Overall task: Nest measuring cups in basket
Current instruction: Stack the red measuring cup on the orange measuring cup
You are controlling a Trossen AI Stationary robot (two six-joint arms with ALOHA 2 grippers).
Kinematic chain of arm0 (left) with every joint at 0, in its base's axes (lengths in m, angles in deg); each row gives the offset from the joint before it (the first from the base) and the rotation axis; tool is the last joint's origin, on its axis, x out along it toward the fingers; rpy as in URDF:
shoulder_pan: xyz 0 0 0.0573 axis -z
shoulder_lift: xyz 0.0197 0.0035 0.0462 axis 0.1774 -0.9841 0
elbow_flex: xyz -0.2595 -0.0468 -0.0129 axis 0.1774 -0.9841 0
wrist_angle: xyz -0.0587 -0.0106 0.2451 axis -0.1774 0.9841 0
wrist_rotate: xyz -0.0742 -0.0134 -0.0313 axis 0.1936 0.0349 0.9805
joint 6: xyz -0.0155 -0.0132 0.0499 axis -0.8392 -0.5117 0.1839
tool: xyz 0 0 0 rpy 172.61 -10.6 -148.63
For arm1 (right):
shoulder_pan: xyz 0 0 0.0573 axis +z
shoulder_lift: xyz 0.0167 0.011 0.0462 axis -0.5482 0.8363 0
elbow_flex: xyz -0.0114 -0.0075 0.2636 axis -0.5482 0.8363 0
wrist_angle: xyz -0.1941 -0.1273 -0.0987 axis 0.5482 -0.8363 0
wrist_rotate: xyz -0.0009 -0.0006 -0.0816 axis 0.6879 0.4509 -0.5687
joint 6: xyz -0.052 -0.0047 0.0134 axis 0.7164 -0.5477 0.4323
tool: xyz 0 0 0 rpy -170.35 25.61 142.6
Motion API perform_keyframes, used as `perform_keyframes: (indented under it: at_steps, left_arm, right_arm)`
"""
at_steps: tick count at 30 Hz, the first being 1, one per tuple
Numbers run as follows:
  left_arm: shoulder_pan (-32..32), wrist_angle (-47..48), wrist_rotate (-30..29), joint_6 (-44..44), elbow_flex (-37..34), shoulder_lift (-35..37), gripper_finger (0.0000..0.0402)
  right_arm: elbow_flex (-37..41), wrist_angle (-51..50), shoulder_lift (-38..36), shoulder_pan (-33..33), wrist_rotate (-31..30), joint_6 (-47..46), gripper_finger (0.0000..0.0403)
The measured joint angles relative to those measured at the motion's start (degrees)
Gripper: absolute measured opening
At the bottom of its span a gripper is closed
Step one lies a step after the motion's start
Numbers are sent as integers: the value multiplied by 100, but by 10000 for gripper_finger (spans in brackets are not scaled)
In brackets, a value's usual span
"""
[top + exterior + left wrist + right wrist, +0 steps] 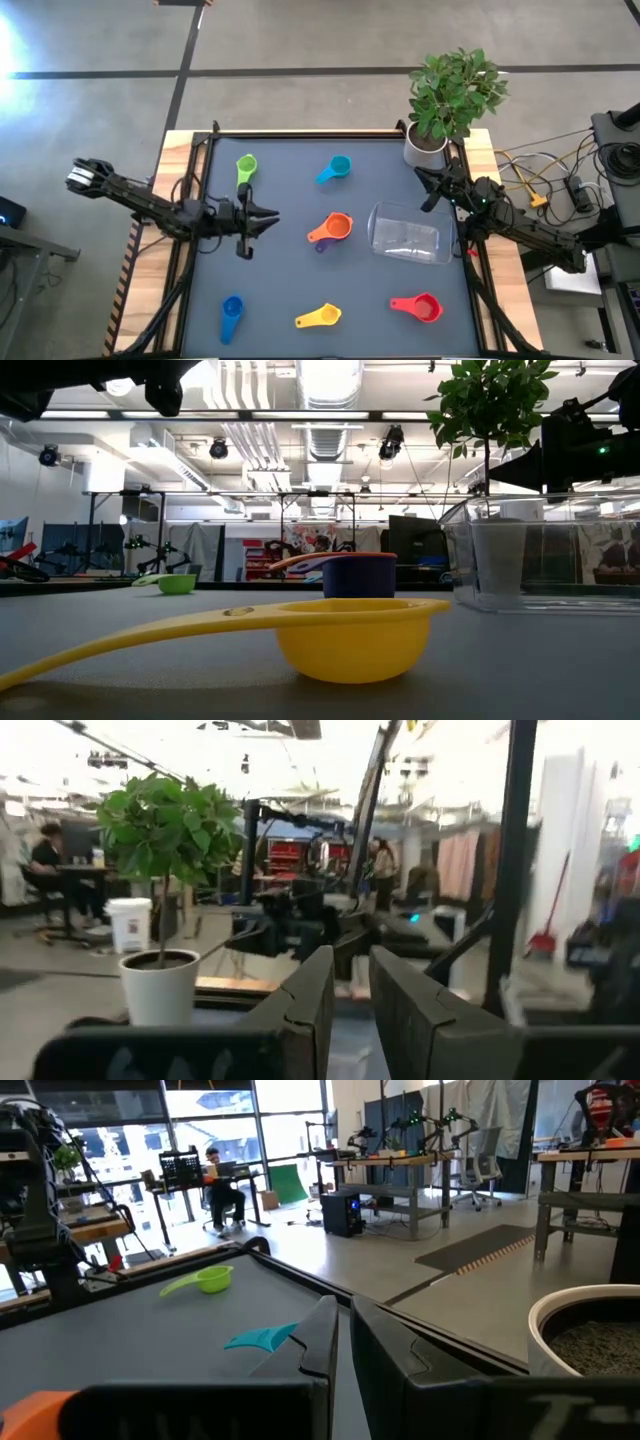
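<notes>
High view: cups are seen scattered around the basket (408,238); the orange cup (331,229) lies just beside it. Wrist views: the left gripper (348,1005) and right gripper (342,1342) are shown narrow, holding nothing

- The tabletop (290,280) is a dark grey mat in a black frame, with wooden edges on both sides.
- A green cup (246,166) and a light blue cup (336,168) lie near the far edge.
- An orange cup (332,228) lies mid-table, with something purple just under it.
- Just beside it stands the clear basket (406,234).
- Along the near edge lie a dark blue cup (231,316), a yellow cup (320,317) and a red cup (419,306).
- A white plant pot (424,148) stands at the far right corner.
</notes>
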Motion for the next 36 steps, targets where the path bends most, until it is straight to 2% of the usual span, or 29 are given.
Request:
perform_keyframes:
  at_steps: [4, 11, 19, 22, 26, 28, 31, 33, 36]
  left_arm:
    - [-112, -373, 1, 461, 53, -231, 50]
    - [-555, -536, 0, 306, 318, -678, 50]
    - [-782, -491, 41, 322, 685, -1243, 50]
    - [-782, -492, 241, 350, 878, -1473, 50]
    - [-782, -431, 338, 341, 1156, -1819, 50]
    - [-782, -371, 245, 93, 1319, -1964, 50]
    - [-788, -150, -85, -141, 1517, -1966, 50]
    - [-788, 10, -357, 13, 1599, -1853, 50]
    - [-790, 150, -414, 254, 1597, -1606, 50]
  right_arm:
    - [-1, 1, 0, -2, -6, 179, 22]
    - [1, 1, 0, -2, -4, 1753, 22]
    - [1, 17, -2, -2, -6, 1826, 22]
    - [-1, 20, 0, -2, 2, 1297, 22]
    - [0, 155, 0, -2, -2, -751, 22]
    - [-1, 435, -2, -2, -1, -1495, 22]
    - [-1, 825, 0, -2, 58, -1753, 22]
    - [-1, 1011, -9, -2, 150, -1740, 22]
    - [-1, 1236, -6, -2, 448, -1659, 22]
